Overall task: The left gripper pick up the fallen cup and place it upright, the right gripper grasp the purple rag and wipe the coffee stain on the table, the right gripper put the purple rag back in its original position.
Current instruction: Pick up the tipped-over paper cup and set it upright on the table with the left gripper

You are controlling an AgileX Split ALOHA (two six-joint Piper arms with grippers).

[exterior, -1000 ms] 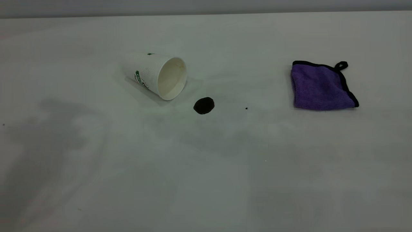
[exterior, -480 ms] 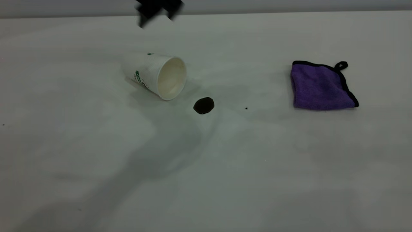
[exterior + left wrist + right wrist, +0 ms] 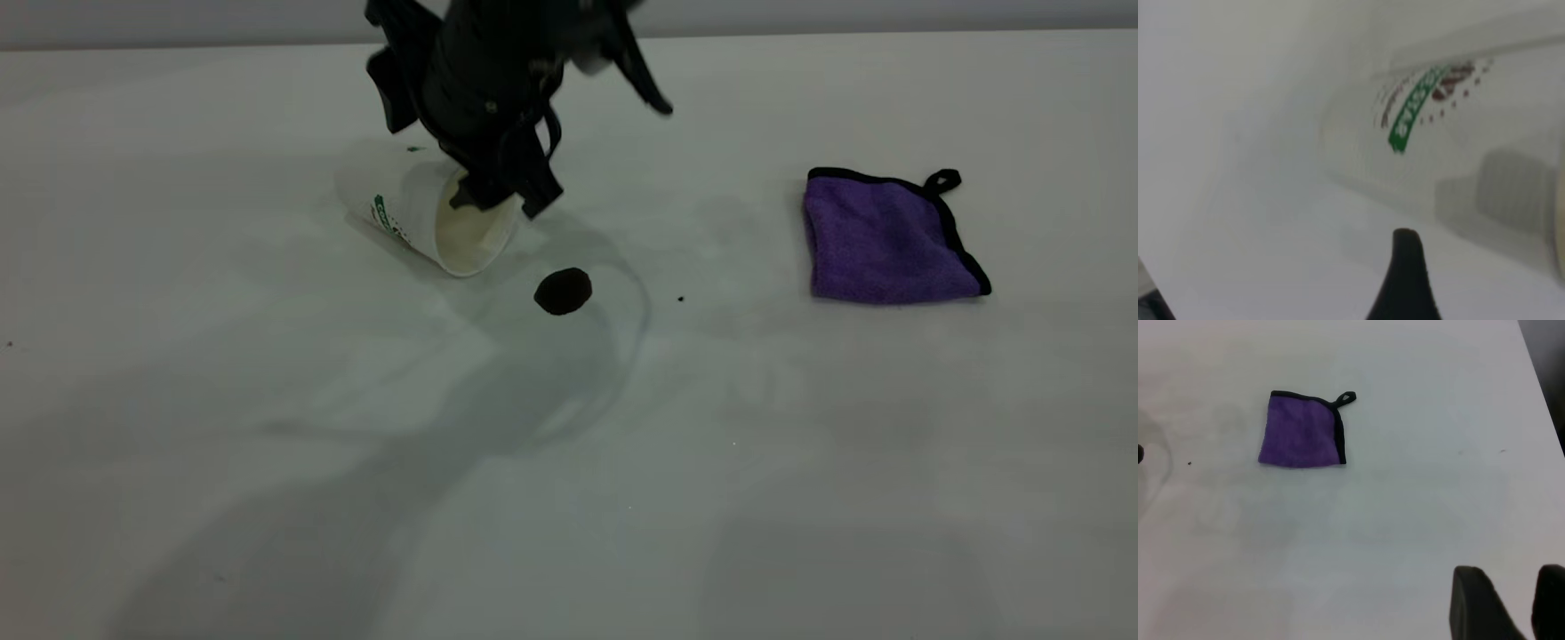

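The table (image 3: 267,462) was a broad white matte surface under dim light, with soft shadows of the arm across it. My left gripper (image 3: 502,191) was low at the mouth of the cup (image 3: 404,209). One dark finger seemed to reach into the cream inside at the upper rim and the other stood just outside it, so I judged the jaws were spread around the rim, not yet pinched on it. In the left wrist view one black fingertip (image 3: 1405,280) pointed toward the cup wall with its green logo.

The cup lay on its side, its opening toward the coffee stain (image 3: 563,291), which was near the rim but apart from it. A tiny black speck (image 3: 681,299) sat further right. The purple rag (image 3: 889,238) lay flat and untouched, well apart on the right side.

My right gripper (image 3: 1508,603) was parked far from the rag, its fingers a little apart, holding nothing.

As I judged it, nothing was finished: the cup was not upright, the stain was not wiped.
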